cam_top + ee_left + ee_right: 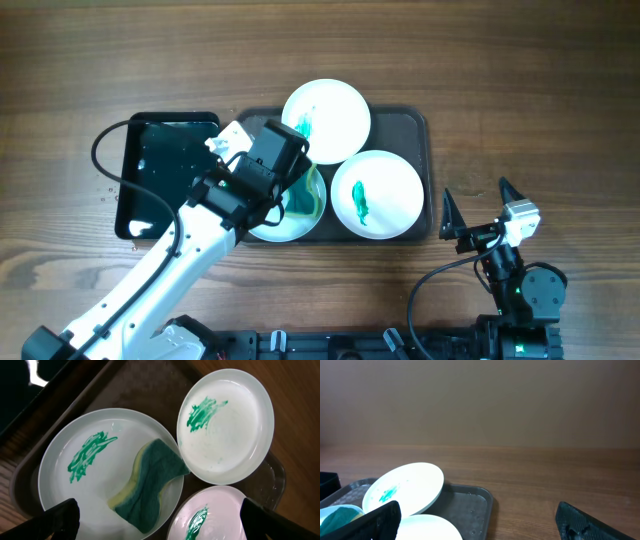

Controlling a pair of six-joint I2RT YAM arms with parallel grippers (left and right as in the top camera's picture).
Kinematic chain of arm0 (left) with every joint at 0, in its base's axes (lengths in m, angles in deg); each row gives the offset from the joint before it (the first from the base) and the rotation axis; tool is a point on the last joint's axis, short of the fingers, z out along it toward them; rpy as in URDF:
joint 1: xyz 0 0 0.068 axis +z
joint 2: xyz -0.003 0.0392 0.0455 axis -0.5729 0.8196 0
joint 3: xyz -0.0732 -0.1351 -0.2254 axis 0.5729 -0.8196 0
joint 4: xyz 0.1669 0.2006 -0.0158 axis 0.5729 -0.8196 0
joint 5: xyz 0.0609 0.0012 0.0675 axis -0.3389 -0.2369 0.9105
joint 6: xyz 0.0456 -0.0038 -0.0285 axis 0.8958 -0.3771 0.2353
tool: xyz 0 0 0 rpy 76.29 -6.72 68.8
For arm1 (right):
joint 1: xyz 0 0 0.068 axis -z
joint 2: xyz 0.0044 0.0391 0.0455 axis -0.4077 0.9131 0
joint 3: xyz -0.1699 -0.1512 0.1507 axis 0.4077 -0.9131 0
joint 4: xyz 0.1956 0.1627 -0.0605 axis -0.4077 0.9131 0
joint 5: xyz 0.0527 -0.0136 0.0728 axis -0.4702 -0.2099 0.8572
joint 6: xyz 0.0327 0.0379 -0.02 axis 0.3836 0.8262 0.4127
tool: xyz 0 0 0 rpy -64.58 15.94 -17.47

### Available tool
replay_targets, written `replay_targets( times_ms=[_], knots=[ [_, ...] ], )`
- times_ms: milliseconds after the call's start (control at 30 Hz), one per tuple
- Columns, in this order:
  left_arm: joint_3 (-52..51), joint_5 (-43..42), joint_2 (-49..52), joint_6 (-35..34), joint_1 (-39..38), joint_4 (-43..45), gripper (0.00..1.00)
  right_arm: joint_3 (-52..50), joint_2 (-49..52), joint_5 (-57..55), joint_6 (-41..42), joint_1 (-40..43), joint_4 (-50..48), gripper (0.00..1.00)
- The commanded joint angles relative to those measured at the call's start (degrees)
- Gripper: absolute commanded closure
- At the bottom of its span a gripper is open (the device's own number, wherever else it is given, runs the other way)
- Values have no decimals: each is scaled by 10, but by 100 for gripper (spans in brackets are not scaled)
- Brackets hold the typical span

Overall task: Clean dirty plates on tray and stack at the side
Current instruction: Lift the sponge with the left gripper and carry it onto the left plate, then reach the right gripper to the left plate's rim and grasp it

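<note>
Three dirty plates lie on the dark tray [405, 125], each with a green smear. The far plate [326, 120] rests tilted on the other two. The right plate [377, 193] lies flat. My left gripper [285, 180] hovers over the left plate [290, 225]. In the left wrist view a green and yellow sponge [150, 485] lies on that plate [95, 450], beside its smear. My left gripper [160, 527] is open above the sponge, not touching it. My right gripper [478, 215] is open and empty, to the right of the tray.
A smaller black tray [165, 165], wet and shiny, stands left of the big tray. The left arm's cable loops over it. The right wrist view shows the tray's far right corner [475, 505] and bare wooden table beyond.
</note>
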Motion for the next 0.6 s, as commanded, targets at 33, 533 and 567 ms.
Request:
replay_targets(
  times_ms=[33, 533, 567],
  knots=[
    [2, -30, 18, 7, 1, 3, 0, -1, 0, 23, 11, -3, -47, 0],
    [2, -44, 21, 7, 1, 3, 0, 211, 70, 33, 151, -3, -366, 0],
    [2, -44, 21, 7, 1, 3, 0, 264, 102, 38, 119, -3, -279, 0]
  ],
)
